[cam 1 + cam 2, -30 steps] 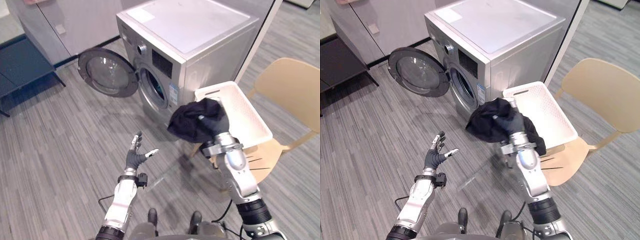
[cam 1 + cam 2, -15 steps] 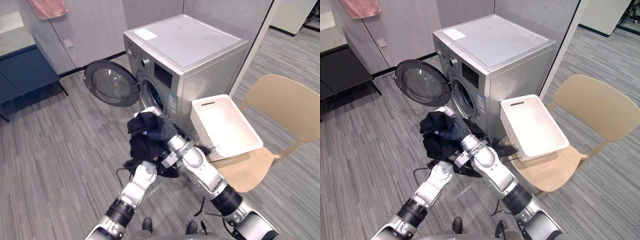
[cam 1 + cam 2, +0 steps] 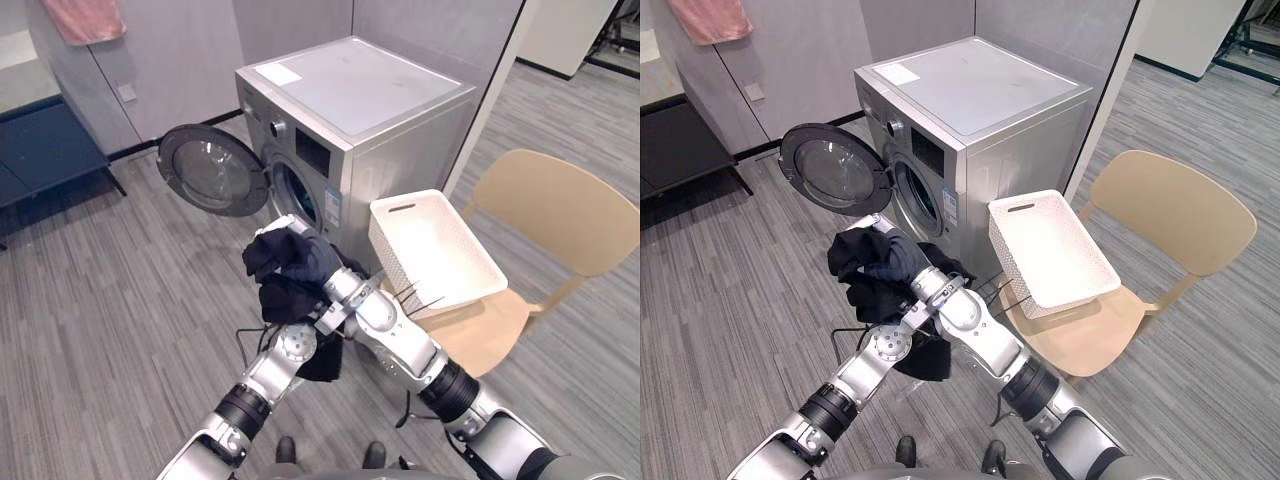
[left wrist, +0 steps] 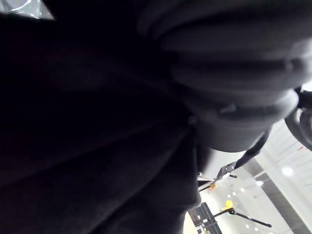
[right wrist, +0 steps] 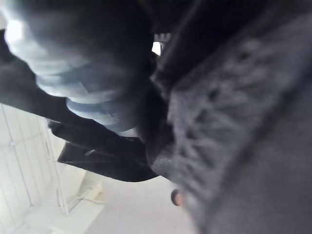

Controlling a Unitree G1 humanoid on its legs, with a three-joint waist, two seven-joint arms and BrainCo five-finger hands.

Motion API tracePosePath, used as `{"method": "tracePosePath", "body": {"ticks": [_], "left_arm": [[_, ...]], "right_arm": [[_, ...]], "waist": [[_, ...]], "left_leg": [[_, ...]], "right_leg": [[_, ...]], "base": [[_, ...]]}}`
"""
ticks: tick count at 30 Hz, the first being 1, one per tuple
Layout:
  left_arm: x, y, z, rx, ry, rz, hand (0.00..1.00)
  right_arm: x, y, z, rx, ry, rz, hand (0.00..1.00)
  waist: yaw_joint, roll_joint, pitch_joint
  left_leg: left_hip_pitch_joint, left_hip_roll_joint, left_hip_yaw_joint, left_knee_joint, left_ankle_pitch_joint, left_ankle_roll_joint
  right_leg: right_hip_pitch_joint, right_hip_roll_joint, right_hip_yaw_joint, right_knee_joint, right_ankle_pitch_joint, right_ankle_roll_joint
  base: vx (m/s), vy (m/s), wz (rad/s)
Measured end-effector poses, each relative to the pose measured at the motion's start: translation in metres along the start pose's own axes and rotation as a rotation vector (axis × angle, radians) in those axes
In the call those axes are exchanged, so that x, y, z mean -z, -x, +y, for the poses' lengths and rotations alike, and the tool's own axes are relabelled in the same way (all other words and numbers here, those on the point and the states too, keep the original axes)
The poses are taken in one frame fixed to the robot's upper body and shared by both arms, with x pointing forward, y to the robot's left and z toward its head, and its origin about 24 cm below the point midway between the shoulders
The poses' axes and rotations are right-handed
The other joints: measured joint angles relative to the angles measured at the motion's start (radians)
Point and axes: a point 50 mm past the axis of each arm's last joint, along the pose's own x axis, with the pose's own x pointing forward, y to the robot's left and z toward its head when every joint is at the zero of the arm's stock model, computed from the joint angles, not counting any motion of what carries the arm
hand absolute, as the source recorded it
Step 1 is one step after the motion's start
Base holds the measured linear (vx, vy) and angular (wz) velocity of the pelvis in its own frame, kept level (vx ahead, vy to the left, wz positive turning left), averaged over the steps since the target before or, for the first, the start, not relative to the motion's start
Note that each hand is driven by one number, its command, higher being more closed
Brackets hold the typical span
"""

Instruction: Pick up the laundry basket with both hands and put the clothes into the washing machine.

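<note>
Clamping round the dark clothes (image 3: 285, 298), the right hand (image 3: 315, 262) holds them before the open door (image 3: 210, 170) of the washing machine (image 3: 380, 110), apparently ready for loading. The left hand (image 4: 229, 97) sits beneath the bundle, closing to take it over from the right; its grip I cannot tell. The white basket (image 3: 430, 250) rests on the chair (image 3: 560, 205).

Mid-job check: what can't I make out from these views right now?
- Left hand grip: buried under the black clothes in the eye views, cloth against its wrist camera.
- Right hand grip: wrapped in the same bundle, eye and wrist views.
- Washing machine drum: dark past the open door, eye views.
</note>
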Motion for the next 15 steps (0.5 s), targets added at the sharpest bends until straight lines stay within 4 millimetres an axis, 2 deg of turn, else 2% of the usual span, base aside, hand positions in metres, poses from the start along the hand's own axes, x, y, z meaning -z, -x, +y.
{"method": "tracePosePath", "body": {"ticks": [3, 7, 9, 10, 13, 15], "left_arm": [[0.017, 0.013, 0.004, -0.047, 0.069, 0.084, 1.00], [0.045, 0.036, 0.017, -0.142, 0.132, 0.214, 1.00], [0.064, 0.056, 0.030, -0.218, 0.146, 0.300, 1.00], [0.069, 0.061, 0.033, -0.236, 0.149, 0.321, 1.00], [0.094, 0.092, 0.051, -0.328, 0.152, 0.440, 1.00], [0.103, 0.105, 0.057, -0.364, 0.153, 0.490, 1.00]], "right_arm": [[0.001, 0.010, 0.000, 0.018, 0.107, 0.004, 0.00], [0.021, 0.048, -0.018, 0.144, 0.218, 0.110, 0.00], [0.036, 0.084, -0.038, 0.255, 0.304, 0.232, 0.00], [0.038, 0.092, -0.042, 0.284, 0.330, 0.258, 0.00], [0.044, 0.141, -0.068, 0.449, 0.478, 0.408, 0.00], [0.047, 0.163, -0.074, 0.502, 0.525, 0.478, 0.00]], "waist": [[-0.001, 0.000, 0.000], [0.000, -0.003, 0.000], [0.000, -0.008, -0.001], [0.000, -0.009, -0.001], [-0.003, -0.011, -0.001], [-0.007, -0.012, 0.000]], "left_leg": [[0.008, 0.000, 0.007, -0.001, 0.000, 0.000], [0.010, 0.000, 0.021, -0.002, -0.001, 0.001], [0.018, 0.000, 0.034, -0.001, -0.006, 0.008], [0.021, 0.000, 0.038, -0.001, -0.008, 0.010], [0.025, 0.002, 0.052, 0.000, -0.012, 0.015], [0.024, 0.002, 0.054, 0.000, -0.012, 0.015]], "right_leg": [[-0.001, 0.000, 0.014, 0.012, -0.007, -0.001], [-0.016, 0.000, 0.033, 0.033, -0.018, 0.006], [-0.020, 0.001, 0.049, 0.045, -0.027, 0.011], [-0.021, 0.001, 0.053, 0.046, -0.027, 0.011], [-0.029, 0.000, 0.071, 0.049, -0.027, 0.011], [-0.031, 0.000, 0.075, 0.049, -0.027, 0.011]], "base": [[0.02, -0.016, -0.05], [-0.02, -0.018, -0.11], [-0.04, -0.024, -0.15], [-0.02, -0.016, -0.17], [-0.03, -0.014, -0.14], [-0.02, -0.008, -0.04]]}}
